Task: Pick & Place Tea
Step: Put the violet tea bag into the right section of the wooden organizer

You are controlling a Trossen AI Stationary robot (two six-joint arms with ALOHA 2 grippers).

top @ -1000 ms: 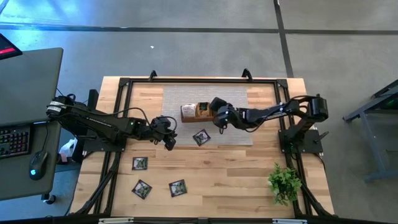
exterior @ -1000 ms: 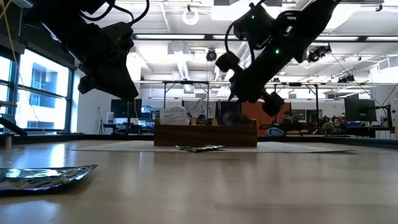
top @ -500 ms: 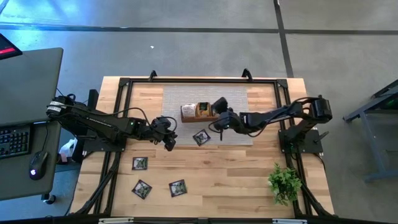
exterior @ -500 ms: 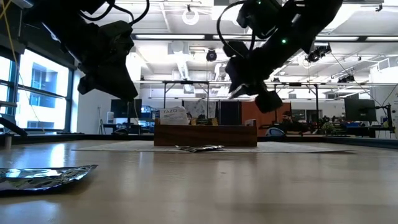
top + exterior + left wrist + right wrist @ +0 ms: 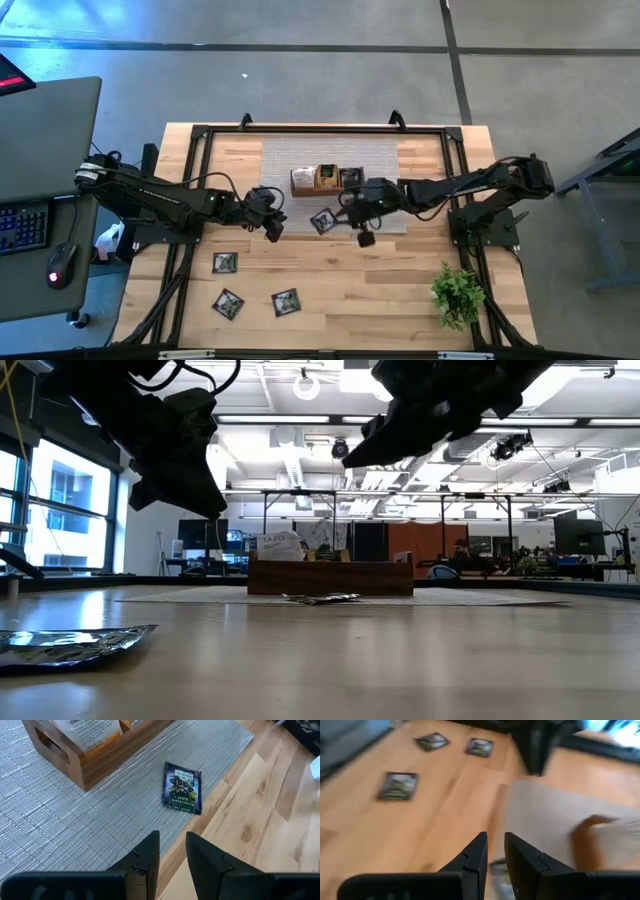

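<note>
Dark glossy foil tea sachet [image 5: 182, 794] lies flat on grey woven mat [image 5: 60, 820] beside brown wooden tray [image 5: 100, 757]; left gripper [image 5: 172, 851] and right gripper [image 5: 492, 852] both slightly parted, empty.

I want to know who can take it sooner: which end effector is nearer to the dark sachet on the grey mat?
Right. The right end effector hovers just beside the dark sachet, toward the right arm's side. The left end effector is a little farther off on the opposite side.
</note>
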